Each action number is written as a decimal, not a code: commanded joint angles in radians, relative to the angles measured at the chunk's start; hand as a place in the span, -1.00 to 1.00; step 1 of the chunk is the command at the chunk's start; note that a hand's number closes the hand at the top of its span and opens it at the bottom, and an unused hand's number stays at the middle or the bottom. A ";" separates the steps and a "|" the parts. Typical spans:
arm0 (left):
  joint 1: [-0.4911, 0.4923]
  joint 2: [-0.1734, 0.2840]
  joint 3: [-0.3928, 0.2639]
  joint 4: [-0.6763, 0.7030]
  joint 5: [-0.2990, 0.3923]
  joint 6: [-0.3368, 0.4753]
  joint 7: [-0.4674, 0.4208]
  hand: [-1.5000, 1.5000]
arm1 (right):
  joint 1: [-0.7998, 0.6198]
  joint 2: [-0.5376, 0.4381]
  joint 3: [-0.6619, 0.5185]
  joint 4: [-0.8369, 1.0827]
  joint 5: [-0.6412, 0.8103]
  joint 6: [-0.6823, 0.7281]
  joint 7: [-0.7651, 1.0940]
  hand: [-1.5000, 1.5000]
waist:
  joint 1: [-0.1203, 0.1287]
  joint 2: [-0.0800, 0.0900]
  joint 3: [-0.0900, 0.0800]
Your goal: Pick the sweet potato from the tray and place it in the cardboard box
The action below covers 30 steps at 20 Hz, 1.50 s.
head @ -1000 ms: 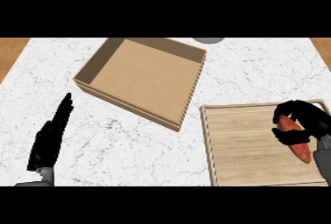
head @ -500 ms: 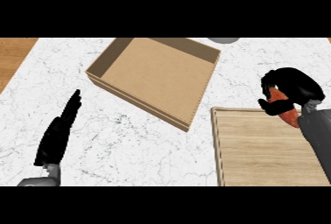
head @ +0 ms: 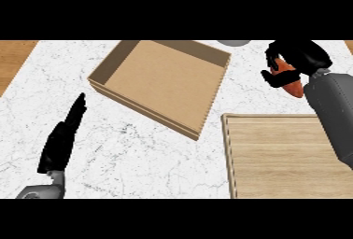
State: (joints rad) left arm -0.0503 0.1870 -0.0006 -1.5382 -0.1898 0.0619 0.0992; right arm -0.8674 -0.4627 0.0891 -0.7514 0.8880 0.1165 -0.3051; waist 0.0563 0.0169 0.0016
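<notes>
One black right hand (head: pixel 298 59) curls round the tapered orange sweet potato (head: pixel 292 85).

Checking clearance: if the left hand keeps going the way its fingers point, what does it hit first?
Probably the cardboard box: the left hand points up-right toward its near-left wall, with bare counter between. Height is unclear, so it might pass over the rim.

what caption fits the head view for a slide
Right hand holds the sweet potato above the counter, between tray and box.
</notes>
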 commanded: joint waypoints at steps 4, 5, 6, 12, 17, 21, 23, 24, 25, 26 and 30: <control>0.003 0.003 0.017 0.008 0.001 0.006 0.014 0.00 | -0.143 0.056 -0.167 0.047 -0.235 0.097 -0.223 1.00 | -0.022 -0.008 0.000; 0.009 -0.006 0.007 -0.018 -0.001 0.008 0.031 0.00 | -0.187 0.080 -0.176 0.066 -0.250 0.119 -0.208 1.00 | -0.014 -0.009 0.000; 0.007 0.021 0.046 0.014 0.024 -0.009 0.003 0.00 | -0.148 0.093 -0.178 0.065 -0.261 0.105 -0.251 1.00 | -0.028 -0.010 -0.001; 0.054 0.031 0.034 -0.049 0.019 -0.031 0.022 0.00 | -0.335 0.124 -0.216 0.112 -0.321 0.227 -0.201 1.00 | -0.024 -0.012 -0.001; 0.023 0.008 0.042 0.039 -0.002 -0.006 -0.032 0.00 | -0.371 0.276 -0.178 0.031 -0.310 0.168 -0.060 1.00 | -0.048 -0.017 -0.002; 0.006 -0.017 0.022 0.019 -0.028 0.020 -0.004 0.00 | -0.478 0.318 -0.168 0.145 -0.273 0.140 0.008 1.00 | -0.036 -0.012 -0.002; 0.043 -0.020 0.002 -0.043 -0.029 0.008 0.011 0.00 | -0.515 0.348 -0.164 0.202 -0.254 0.106 0.028 1.00 | -0.022 -0.009 -0.002; 0.010 -0.027 0.015 -0.015 -0.024 0.013 0.044 0.00 | -0.480 0.311 -0.164 0.215 -0.250 0.118 -0.034 1.00 | -0.033 -0.010 -0.002; 0.002 0.024 0.067 0.013 0.030 -0.041 -0.003 0.00 | -0.542 0.352 -0.176 0.236 -0.261 0.115 0.032 1.00 | -0.026 -0.008 -0.003; 0.040 -0.007 0.043 0.028 -0.010 -0.001 -0.063 0.00 | -0.528 0.359 -0.162 0.200 -0.253 0.123 0.068 1.00 | -0.037 -0.013 -0.003; 0.029 -0.009 0.025 -0.001 -0.018 -0.007 -0.034 0.00 | -0.588 0.414 -0.149 0.361 -0.208 0.056 0.042 1.00 | -0.007 -0.001 -0.003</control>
State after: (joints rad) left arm -0.0100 0.1818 0.0261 -1.5504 -0.1993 0.0502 0.0830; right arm -1.4068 -0.0814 -0.0699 -0.4858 0.6513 0.1981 -0.2668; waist 0.0377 0.0100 -0.0011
